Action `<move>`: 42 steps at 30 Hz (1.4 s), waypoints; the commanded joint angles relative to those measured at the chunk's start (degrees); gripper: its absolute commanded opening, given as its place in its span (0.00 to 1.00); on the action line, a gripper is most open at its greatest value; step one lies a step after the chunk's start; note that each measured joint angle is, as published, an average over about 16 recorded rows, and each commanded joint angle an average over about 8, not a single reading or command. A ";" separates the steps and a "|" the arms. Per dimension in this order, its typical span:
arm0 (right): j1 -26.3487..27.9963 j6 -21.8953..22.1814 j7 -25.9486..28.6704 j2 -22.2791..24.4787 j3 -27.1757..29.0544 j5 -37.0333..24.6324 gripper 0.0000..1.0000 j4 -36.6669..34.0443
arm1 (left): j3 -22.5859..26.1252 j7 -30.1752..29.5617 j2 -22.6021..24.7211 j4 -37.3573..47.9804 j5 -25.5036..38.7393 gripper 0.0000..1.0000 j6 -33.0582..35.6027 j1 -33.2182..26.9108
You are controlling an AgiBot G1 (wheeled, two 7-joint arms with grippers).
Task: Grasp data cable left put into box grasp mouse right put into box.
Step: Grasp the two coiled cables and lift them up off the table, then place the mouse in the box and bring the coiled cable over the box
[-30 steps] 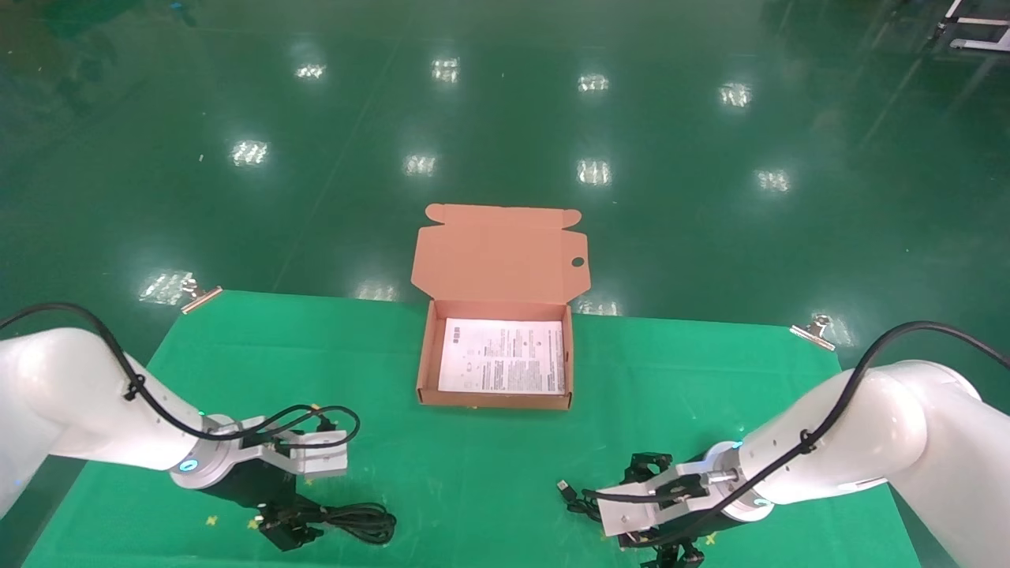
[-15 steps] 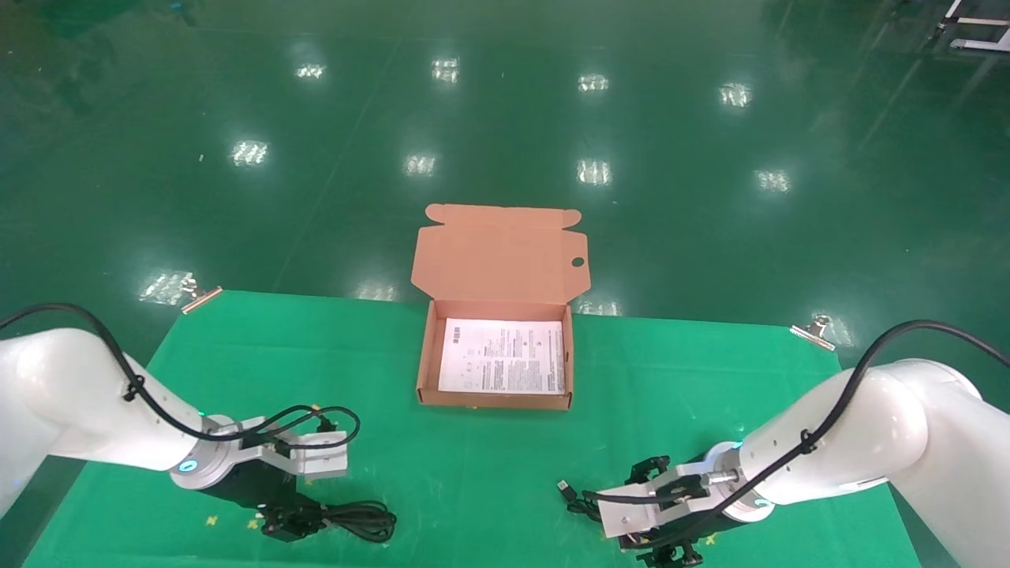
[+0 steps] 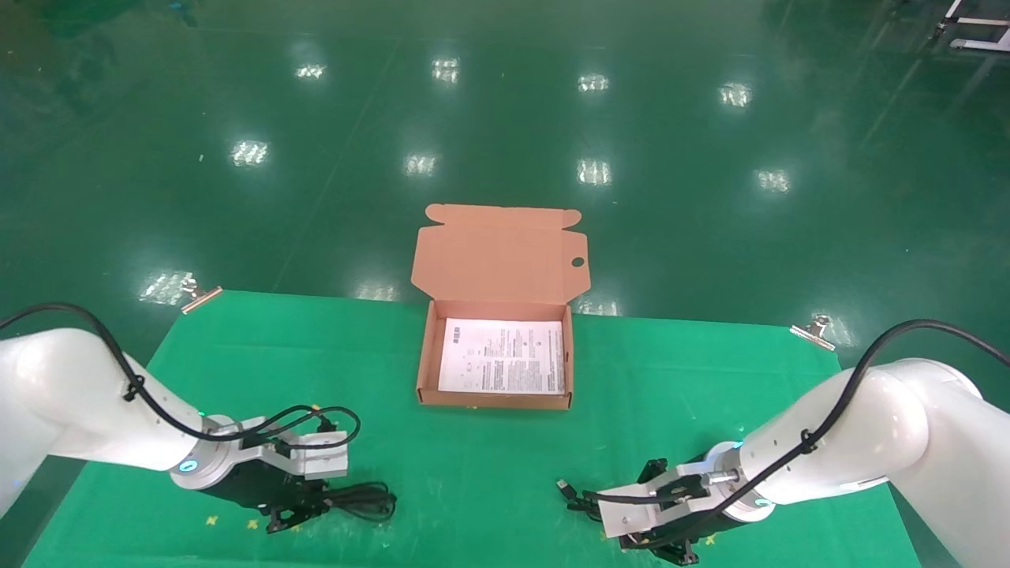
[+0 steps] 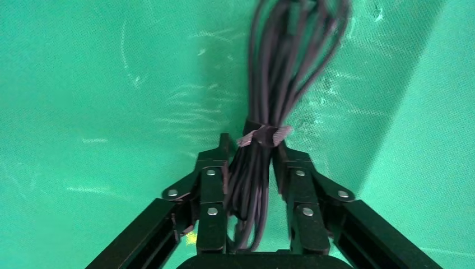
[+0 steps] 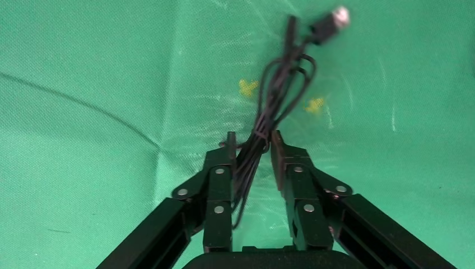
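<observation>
Salmon-orange box (image 3: 499, 260) holding a white sheet (image 3: 503, 356) of black print, centre frame; black cable (image 4: 280, 73) and black cord (image 5: 274, 95) on a green cloth (image 3: 473, 473).

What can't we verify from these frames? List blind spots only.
- Mouse body: in no view. In the head view the right hand and wrist cover that spot; the right wrist view shows only the mouse cord between the fingers.
- Data cable: far loops cut off by the left wrist view's edge; partly hidden under the left hand in the head view.
- Box: leaflet text too small to read.
</observation>
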 commanded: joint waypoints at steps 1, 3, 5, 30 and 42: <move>0.01 0.00 0.01 0.01 -0.01 0.00 0.00 0.01 | 0.00 -0.01 0.00 -0.01 0.00 0.00 0.00 0.01; 0.01 -0.01 0.01 0.01 -0.01 0.00 0.00 0.02 | 0.00 -0.01 -0.01 -0.02 0.00 0.00 0.01 0.01; 0.01 -0.02 0.01 0.02 -0.01 0.00 0.00 0.03 | 0.00 -0.02 -0.02 -0.03 0.00 0.00 0.01 0.02; 10.15 4.52 10.07 9.83 7.15 -1.46 0.00 11.86 | -1.60 -1.85 -5.83 -13.41 0.59 0.00 -0.66 -4.50; 21.31 14.33 1.52 -1.42 11.07 0.76 0.00 3.19 | -2.96 -10.37 -6.80 -28.40 5.88 0.00 -5.92 -8.47</move>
